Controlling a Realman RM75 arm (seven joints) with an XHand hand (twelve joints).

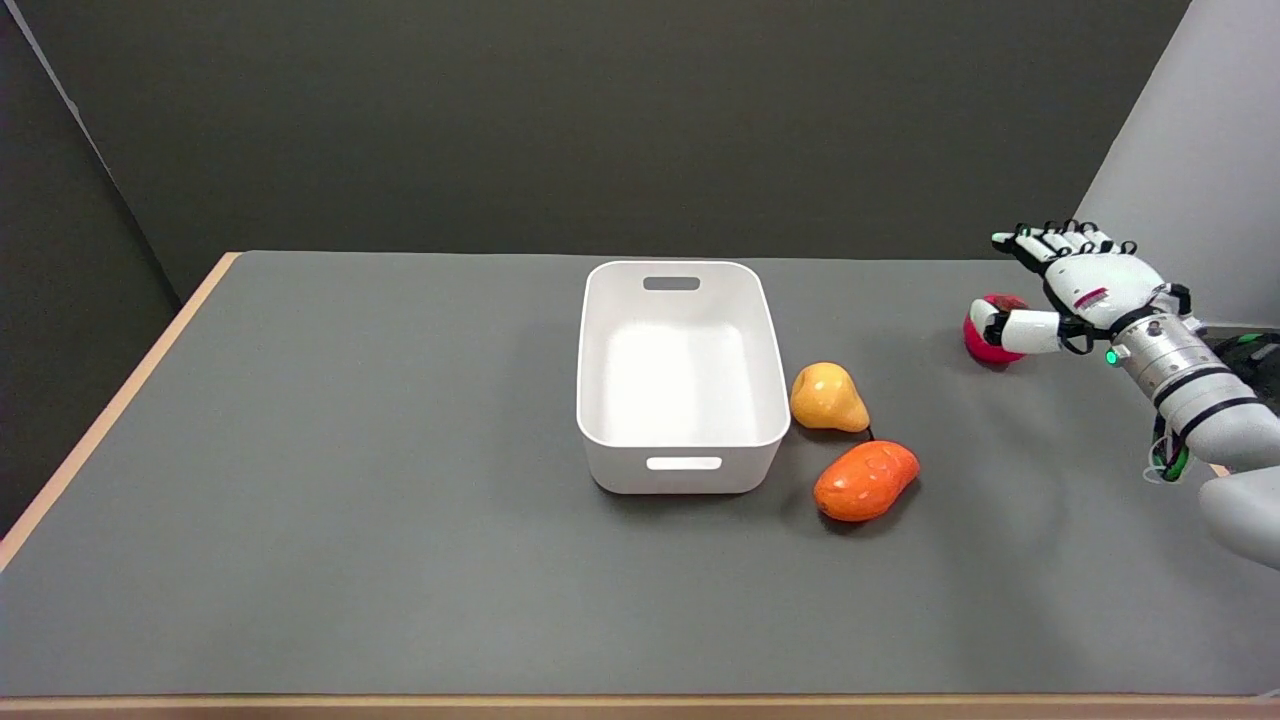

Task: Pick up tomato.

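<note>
The red tomato [990,352] rests on the grey table near its right side. My right hand [1078,285] reaches in from the right and hovers just above and beside it. The fingers [1045,243] are stretched out and spread above the tomato's far side. The thumb [1015,330] lies across the front of the tomato and hides its middle. Whether the thumb touches the tomato I cannot tell. Nothing is held in the hand.
A white bin [590,400] with handle slots stands mid-table, with nothing in it. To its right lie a yellow pear [828,398] and an orange fruit [866,480], left of the tomato. A pale wall panel [1190,150] rises behind the hand.
</note>
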